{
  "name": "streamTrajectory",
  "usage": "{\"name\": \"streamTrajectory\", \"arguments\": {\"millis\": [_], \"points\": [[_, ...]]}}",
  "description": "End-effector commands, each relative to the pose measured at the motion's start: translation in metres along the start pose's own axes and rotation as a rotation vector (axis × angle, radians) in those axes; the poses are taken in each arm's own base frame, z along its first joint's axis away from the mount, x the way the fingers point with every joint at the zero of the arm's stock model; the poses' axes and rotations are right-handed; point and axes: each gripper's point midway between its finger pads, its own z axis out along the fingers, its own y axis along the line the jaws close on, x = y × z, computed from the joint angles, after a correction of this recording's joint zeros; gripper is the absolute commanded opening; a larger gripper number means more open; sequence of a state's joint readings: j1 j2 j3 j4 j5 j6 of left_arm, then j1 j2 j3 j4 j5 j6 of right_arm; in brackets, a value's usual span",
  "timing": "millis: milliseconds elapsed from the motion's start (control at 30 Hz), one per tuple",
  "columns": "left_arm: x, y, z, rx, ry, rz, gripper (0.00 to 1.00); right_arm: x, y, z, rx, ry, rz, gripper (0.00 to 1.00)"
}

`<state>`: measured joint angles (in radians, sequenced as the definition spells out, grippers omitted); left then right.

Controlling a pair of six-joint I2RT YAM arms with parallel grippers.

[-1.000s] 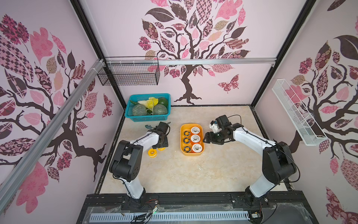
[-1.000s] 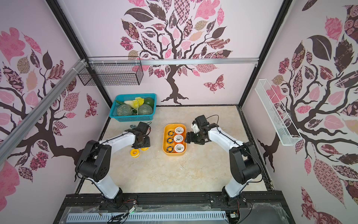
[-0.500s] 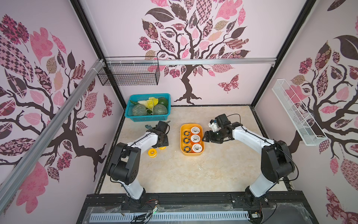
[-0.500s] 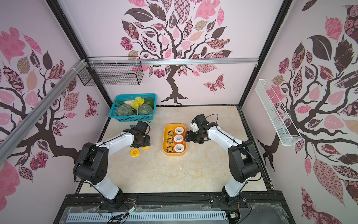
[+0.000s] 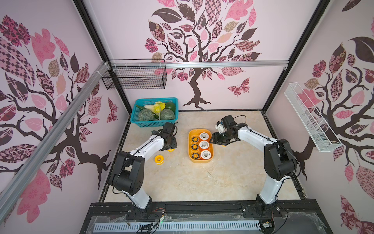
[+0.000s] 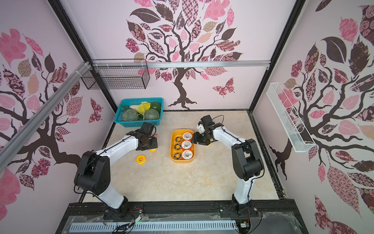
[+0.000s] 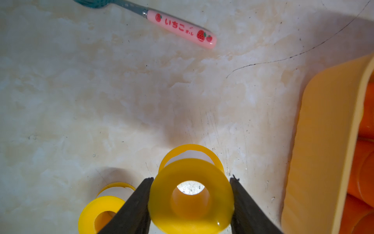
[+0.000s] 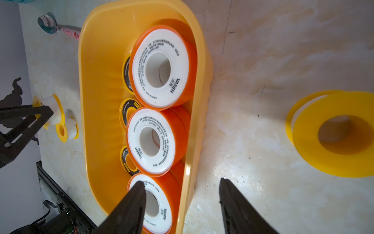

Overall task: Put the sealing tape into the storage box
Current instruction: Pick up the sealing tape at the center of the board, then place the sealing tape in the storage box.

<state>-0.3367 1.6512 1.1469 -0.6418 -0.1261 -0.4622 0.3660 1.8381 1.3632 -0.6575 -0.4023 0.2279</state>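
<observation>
The storage box (image 5: 193,132) (image 6: 176,132) is a yellow-orange tub mid-table. It holds three orange-rimmed white-faced spools of sealing tape (image 5: 204,144) (image 8: 159,68) and three small black-faced ones (image 5: 194,146). My left gripper (image 5: 171,146) (image 7: 191,179) stands left of the box, shut on a plain yellow spool (image 7: 190,200) low over the table. A second yellow spool (image 5: 159,159) (image 7: 101,214) lies beside it. My right gripper (image 5: 213,140) (image 8: 181,180) is open and holds nothing. It straddles the box's right wall. A third yellow spool (image 8: 334,133) lies on the table right of the box.
A teal basket (image 5: 154,112) of vegetables stands at the back left. A pink-handled spoon (image 7: 182,28) lies on the table between it and my left gripper. A black wire basket (image 5: 135,78) hangs on the back wall and a white one (image 5: 309,119) on the right wall.
The right gripper's jaws have narrowed while staying over the box's right wall. The left arm has risen a little with the yellow spool.
</observation>
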Motion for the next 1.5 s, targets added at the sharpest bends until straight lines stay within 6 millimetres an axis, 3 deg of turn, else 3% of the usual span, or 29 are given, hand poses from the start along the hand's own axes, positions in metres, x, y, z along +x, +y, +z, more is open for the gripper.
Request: {"name": "streamTrajectory", "arguments": {"millis": [0, 300, 467, 667, 1233, 1467], "points": [[-0.010, -0.012, -0.016, 0.033, -0.029, 0.028, 0.60, -0.011, 0.003, 0.002, -0.012, -0.008, 0.013, 0.56], [-0.023, -0.041, -0.028, 0.053, -0.049, 0.097, 0.60, -0.011, -0.003, 0.015, -0.008, 0.014, 0.031, 0.43], [-0.031, -0.060, -0.035, 0.078, -0.064, 0.139, 0.60, -0.011, -0.003, 0.016, -0.011, 0.015, 0.038, 0.28], [-0.039, -0.082, -0.037, 0.120, -0.061, 0.175, 0.60, -0.007, -0.004, 0.020, -0.013, 0.026, 0.055, 0.19], [-0.049, -0.136, -0.024, 0.195, -0.026, 0.268, 0.60, 0.004, -0.004, 0.022, -0.032, 0.053, 0.068, 0.16], [-0.046, -0.155, -0.009, 0.187, 0.000, 0.326, 0.60, 0.006, -0.002, 0.022, -0.050, 0.065, 0.066, 0.16]]}}
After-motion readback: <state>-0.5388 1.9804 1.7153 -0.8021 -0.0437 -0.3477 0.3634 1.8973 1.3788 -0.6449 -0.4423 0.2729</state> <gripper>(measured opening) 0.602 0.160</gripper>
